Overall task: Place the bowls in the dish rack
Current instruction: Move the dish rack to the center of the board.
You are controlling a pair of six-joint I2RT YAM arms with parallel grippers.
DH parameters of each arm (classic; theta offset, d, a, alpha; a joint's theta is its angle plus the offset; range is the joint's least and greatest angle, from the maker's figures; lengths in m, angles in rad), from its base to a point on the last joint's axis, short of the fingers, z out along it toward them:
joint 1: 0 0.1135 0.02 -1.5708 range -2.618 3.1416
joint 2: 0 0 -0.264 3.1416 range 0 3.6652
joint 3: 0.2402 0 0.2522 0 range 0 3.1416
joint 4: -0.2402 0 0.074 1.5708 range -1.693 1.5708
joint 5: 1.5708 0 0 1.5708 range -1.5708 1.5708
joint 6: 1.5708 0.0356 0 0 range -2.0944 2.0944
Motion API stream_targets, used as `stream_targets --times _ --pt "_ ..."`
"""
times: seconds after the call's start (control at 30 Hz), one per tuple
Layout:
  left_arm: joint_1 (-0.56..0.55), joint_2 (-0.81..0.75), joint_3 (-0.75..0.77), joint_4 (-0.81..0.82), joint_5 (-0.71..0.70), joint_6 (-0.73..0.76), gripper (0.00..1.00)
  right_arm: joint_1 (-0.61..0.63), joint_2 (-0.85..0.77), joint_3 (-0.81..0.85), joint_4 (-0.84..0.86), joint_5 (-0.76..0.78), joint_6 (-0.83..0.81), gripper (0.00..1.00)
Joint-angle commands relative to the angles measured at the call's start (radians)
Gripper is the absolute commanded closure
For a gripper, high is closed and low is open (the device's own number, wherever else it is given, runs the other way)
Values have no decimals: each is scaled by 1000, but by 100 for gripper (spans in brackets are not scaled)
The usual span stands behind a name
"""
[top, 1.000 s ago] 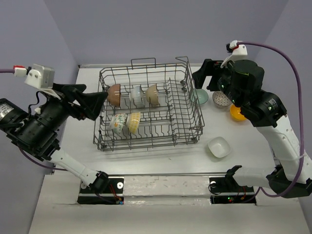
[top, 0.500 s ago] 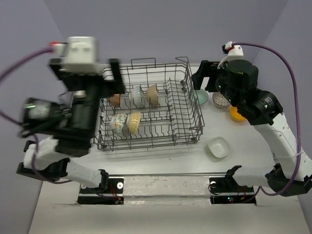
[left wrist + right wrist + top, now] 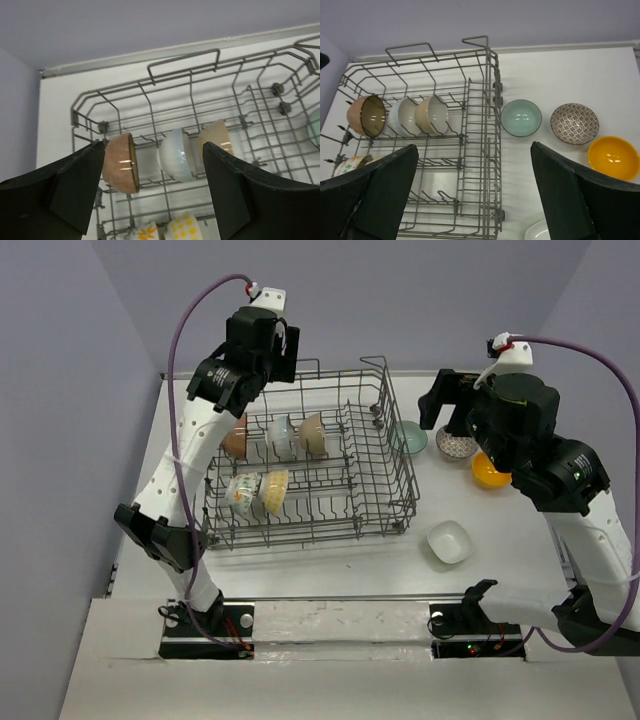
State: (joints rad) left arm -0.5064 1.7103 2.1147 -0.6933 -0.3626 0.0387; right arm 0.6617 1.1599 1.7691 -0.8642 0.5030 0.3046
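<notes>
The dish rack (image 3: 398, 462) stands mid-table. It holds a brown bowl (image 3: 235, 436), a pale white bowl (image 3: 282, 436) and a tan bowl (image 3: 312, 434) on edge in the back row. A floral bowl (image 3: 242, 492) and a yellow-dotted bowl (image 3: 274, 490) sit in front of them. On the table to the right lie a teal bowl (image 3: 408, 437), a patterned bowl (image 3: 455, 443), an orange bowl (image 3: 487, 472) and a squarish white bowl (image 3: 449, 541). My left gripper (image 3: 153, 146) is open and empty, high over the rack's back left. My right gripper (image 3: 474, 146) is open and empty, high above the rack's right side.
The rack's wire handles (image 3: 182, 56) rise above its back rim. Its tall right wall (image 3: 492, 100) stands between the racked bowls and the loose ones. The table's back edge meets the wall just behind the rack. The left arm's links reach up along the rack's left side.
My left arm has swung down from higher at the rack's left side to high over its back left corner. My right arm has shifted slightly to the right. The bowls have not moved.
</notes>
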Motion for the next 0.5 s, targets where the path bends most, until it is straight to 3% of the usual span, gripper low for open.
stream_targets --times 0.0,0.23,0.47 --pt "-78 -145 -48 -40 128 -209 12 1 -45 -70 -42 150 10 0" --pt "-96 -313 -318 78 163 -264 10 1 -115 -328 -50 311 91 0" --pt "-196 -405 -501 143 123 -299 9 -94 -126 -484 -65 301 143 0"
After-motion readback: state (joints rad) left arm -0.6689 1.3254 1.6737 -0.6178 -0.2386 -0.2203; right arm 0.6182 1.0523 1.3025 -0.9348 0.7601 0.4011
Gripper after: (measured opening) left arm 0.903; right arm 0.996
